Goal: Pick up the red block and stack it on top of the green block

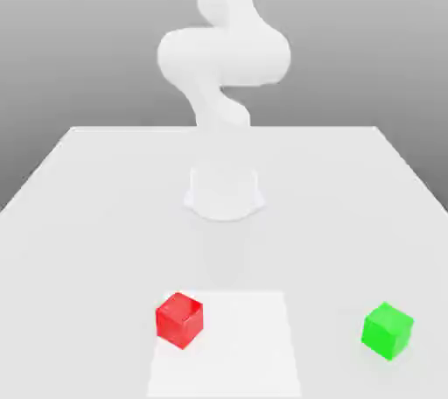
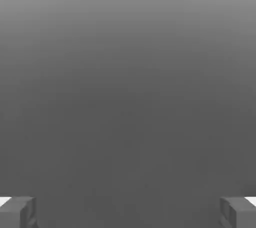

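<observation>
My tool [image 2: 128, 213] stands wide and empty, ready to take the solid red block [image 1: 179, 320], near the worktop's [image 1: 96, 240] front edge, well apart from the bright green block [image 1: 387, 331].

Claw [image 2: 128, 213] wide open and empty.

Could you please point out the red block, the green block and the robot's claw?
Red block [image 1: 179, 321]: exterior view, its front faces.
Green block [image 1: 387, 332]: exterior view, its front faces.
Claw [image 2: 128, 213]: hand view, midway between its fingertips.
</observation>
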